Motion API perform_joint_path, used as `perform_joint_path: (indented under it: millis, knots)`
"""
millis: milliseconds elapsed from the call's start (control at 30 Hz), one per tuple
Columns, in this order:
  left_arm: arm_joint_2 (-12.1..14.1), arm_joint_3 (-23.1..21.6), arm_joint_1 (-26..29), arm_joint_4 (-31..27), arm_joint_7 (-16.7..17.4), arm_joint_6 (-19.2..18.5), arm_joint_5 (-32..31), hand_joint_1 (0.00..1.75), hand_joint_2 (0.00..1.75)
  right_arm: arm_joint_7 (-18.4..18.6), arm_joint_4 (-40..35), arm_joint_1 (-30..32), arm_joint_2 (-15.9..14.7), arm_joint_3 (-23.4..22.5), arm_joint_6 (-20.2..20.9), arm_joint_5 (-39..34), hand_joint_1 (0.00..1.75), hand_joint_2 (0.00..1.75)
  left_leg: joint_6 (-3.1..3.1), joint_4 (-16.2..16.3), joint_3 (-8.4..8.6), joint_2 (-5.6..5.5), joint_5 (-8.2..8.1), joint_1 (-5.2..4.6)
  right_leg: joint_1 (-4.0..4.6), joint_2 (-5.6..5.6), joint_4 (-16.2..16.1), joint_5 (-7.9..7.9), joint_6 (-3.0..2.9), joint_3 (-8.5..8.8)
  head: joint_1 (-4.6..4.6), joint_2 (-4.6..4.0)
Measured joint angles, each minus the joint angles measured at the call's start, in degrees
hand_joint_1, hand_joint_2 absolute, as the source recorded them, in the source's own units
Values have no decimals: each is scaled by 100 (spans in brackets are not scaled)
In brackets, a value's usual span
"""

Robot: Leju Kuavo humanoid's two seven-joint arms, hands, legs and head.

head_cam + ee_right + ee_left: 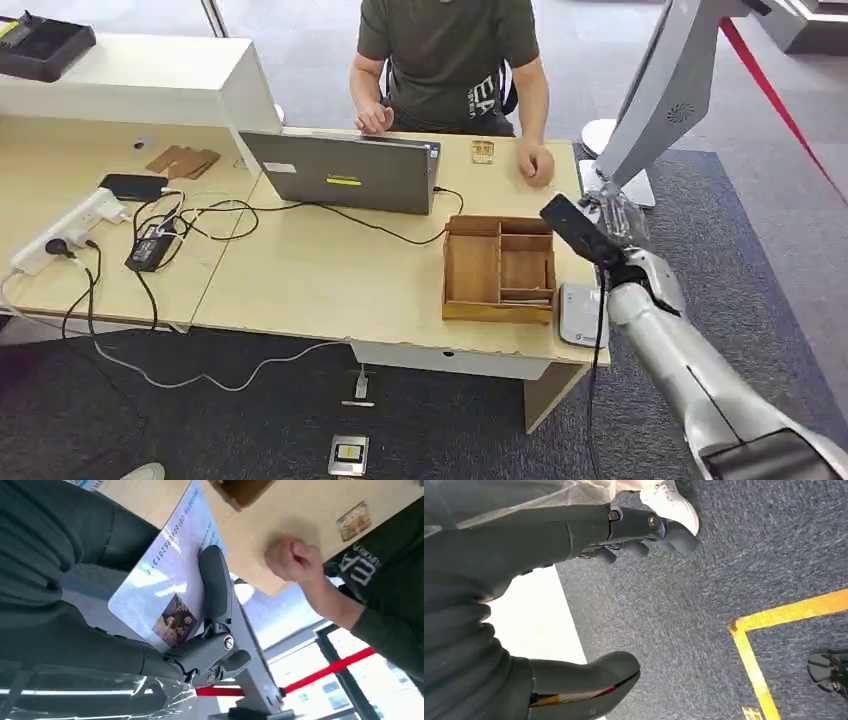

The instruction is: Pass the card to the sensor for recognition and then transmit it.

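We judged scanning pending: right hand [200, 630] pinched the card [165, 585] off to the side of the sensor [580, 315], needing to bring it over.

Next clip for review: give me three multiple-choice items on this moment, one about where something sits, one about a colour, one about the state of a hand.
1. Where is the wooden tray?
A. On the desk, right of the laptop
B. On the floor
C. On the white shelf

2. What colour is the line on the carpet in the left wrist view?
A. Green
B. Yellow
C. White

3. What is the right hand doing?
A. Hanging empty
B. Pressing the laptop
C. Holding a card

Answers: 1 A, the tray rests on the desk beside the laptop. 2 B, the line is yellow. 3 C, its fingers clamp the card.
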Motion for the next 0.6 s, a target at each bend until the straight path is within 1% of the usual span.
perform_joint_path:
  millis: [100,267,433,600]
  knots:
    - [0,17,3,0,4,0,0,0,175,0,-122,351,-222,-218,-76,-133,175,175,2,0,0,0,-2,0,-1,0,-2,0,1,2,2,0]
    - [0,31,9,0,13,0,0,0,175,37,-317,914,-526,-581,-87,-214,175,175,3,0,-3,-1,-3,0,-5,0,-2,0,1,2,2,0]
    - [0,33,-1,2,81,0,-2,0,175,35,-419,1310,-638,-782,-85,-268,175,175,3,-1,-2,0,-3,1,-5,1,0,0,0,-1,0,0]
    - [0,33,-1,2,96,0,0,0,175,35,-465,1466,-679,-907,-85,-290,175,175,3,-1,-2,7,-2,1,-4,1,2,1,0,0,0,0]
